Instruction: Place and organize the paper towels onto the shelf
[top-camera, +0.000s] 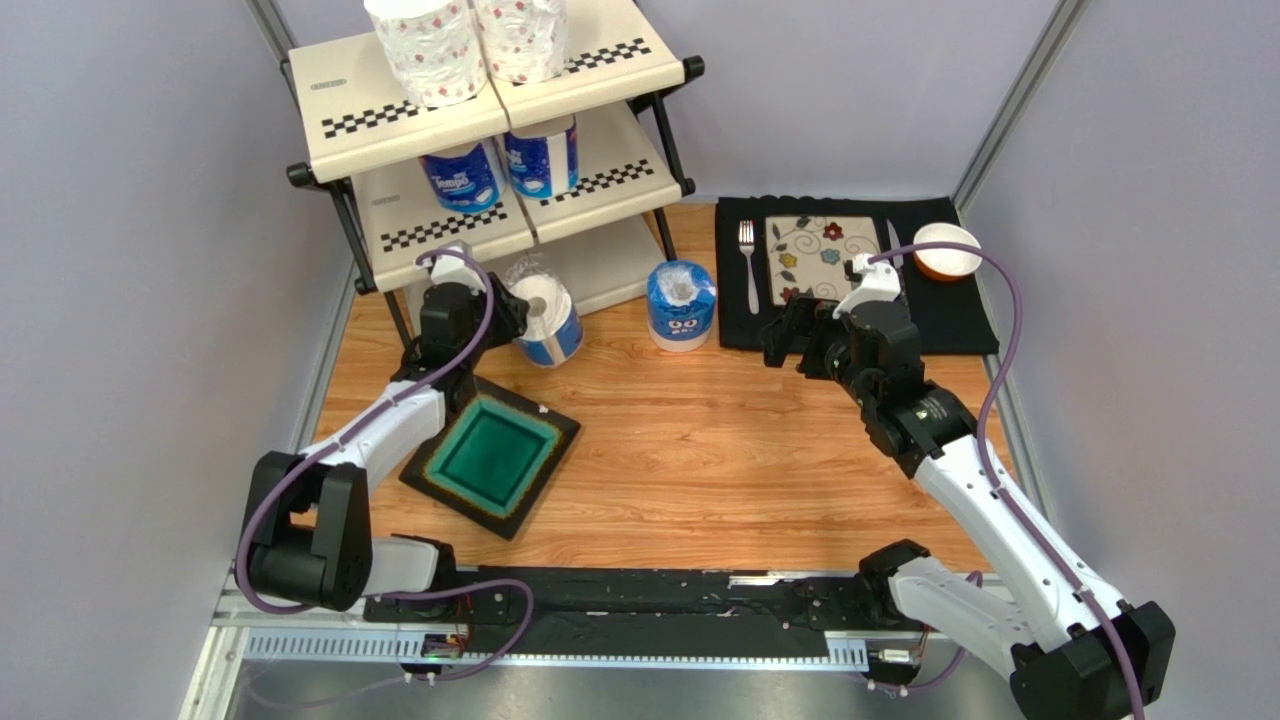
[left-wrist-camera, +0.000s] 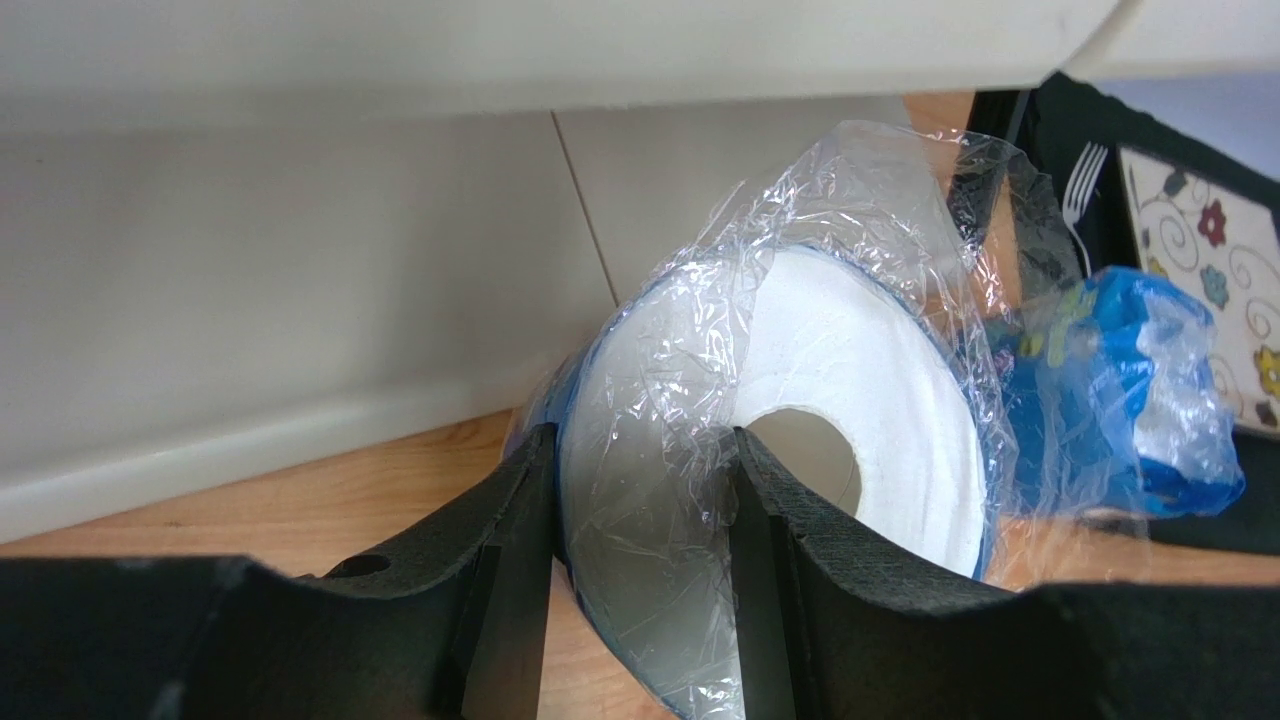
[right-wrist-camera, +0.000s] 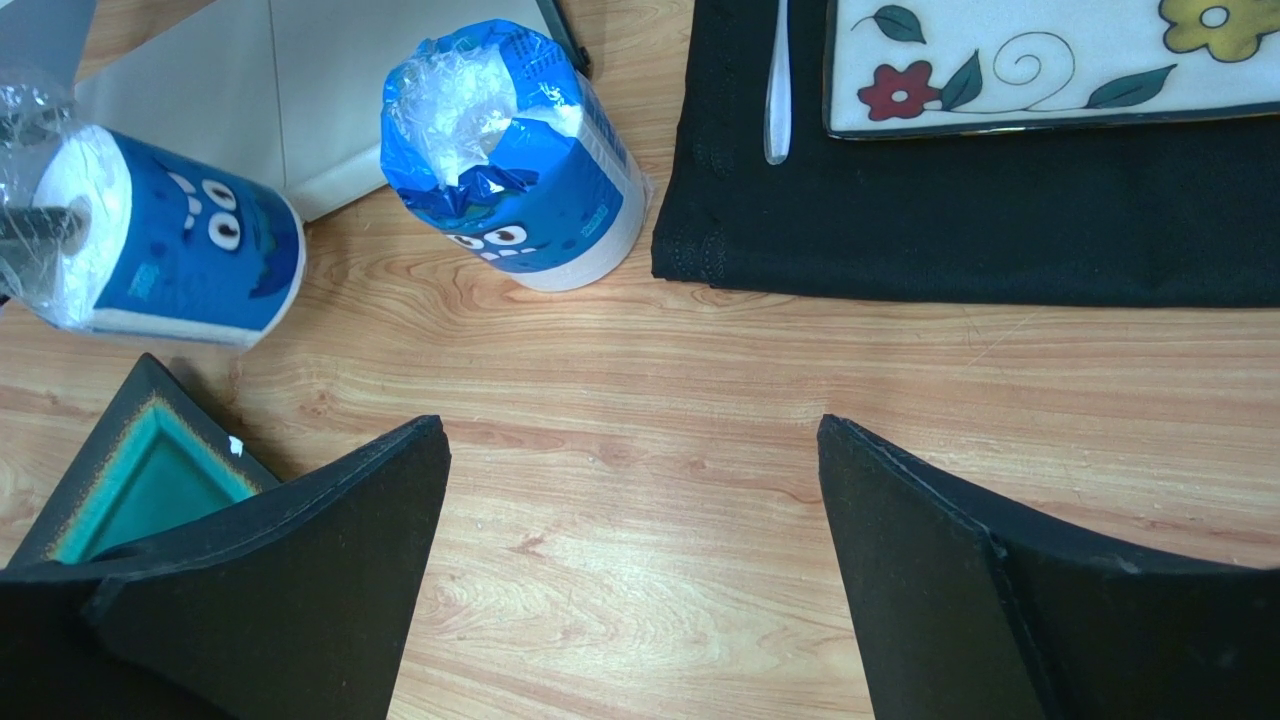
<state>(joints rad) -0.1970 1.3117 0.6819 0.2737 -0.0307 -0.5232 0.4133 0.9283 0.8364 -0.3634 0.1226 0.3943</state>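
Because the bottom tier of the shelf (top-camera: 604, 261) looks free, the left gripper (left-wrist-camera: 639, 465) clamps a wrapped roll (left-wrist-camera: 864, 375) by its wall right before it; the right gripper (right-wrist-camera: 631, 435) gapes empty near the upright roll (right-wrist-camera: 526, 180).

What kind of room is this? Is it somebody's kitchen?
Probably a robot test booth, not a kitchen. Plain gray walls box in one wooden table, two robot arms are bolted along a metal rail at its edge, and the shelf looks like a practice prop.
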